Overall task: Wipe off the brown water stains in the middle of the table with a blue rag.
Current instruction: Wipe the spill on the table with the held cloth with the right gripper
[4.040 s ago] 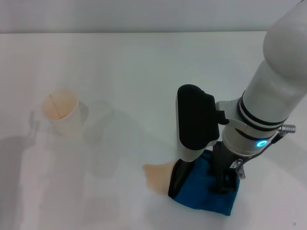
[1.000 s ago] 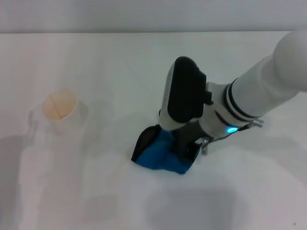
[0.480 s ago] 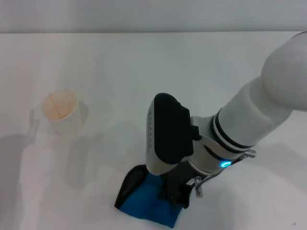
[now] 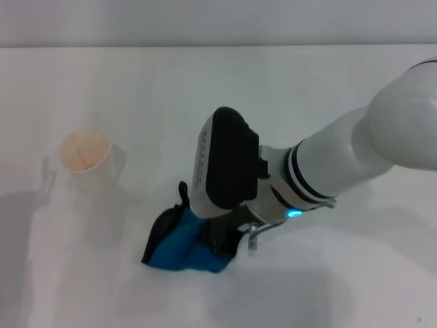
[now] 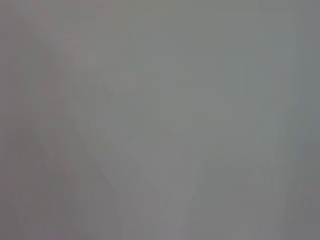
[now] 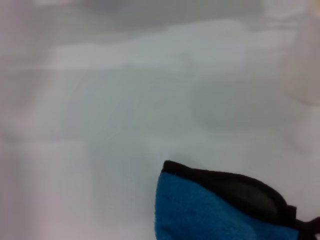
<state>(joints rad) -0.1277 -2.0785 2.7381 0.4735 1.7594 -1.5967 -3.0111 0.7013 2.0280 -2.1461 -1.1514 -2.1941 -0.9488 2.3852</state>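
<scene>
i see my right gripper [image 4: 218, 239] low over the table [image 4: 205, 89], toward its near edge around the middle, holding the blue rag [image 4: 179, 247], its jaws closed on the cloth. the rag lies bunched with its black edge up, and a paper cup [image 4: 87, 160] stands well apart toward the left edge. my left arm is out of sight.

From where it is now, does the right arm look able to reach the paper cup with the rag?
Probably yes. The right gripper holds the blue rag low over the table, and only bare surface lies between it and the paper cup further to the robot's left. Nothing stands in the way.
</scene>
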